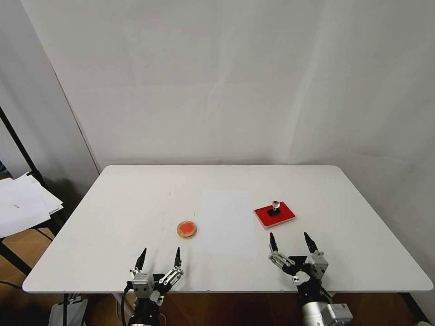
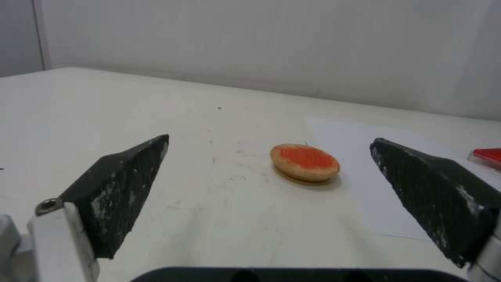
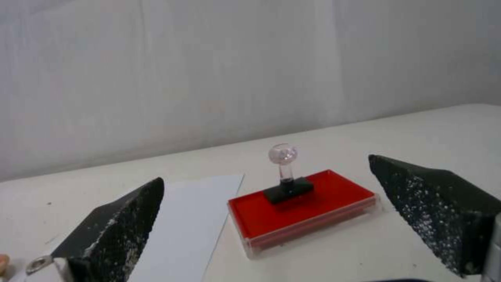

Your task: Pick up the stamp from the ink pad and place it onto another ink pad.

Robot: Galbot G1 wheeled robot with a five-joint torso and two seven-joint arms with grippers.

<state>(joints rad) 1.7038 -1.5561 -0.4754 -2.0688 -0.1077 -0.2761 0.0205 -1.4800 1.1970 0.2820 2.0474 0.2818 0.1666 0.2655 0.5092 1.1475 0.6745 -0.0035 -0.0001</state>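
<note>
The stamp [image 1: 274, 208], black block base with a clear round knob, stands upright on the ink pad [image 1: 282, 218], a flat red rectangle with a pale edge. Right gripper [image 1: 291, 242] sits just before that pad, jaws wide, empty. Left of the pad, beyond a white paper sheet [image 1: 225, 222], lies another ink pad [image 1: 186, 229], a round tan-rimmed disc; left gripper [image 1: 159, 259] is near it, jaws wide
</note>
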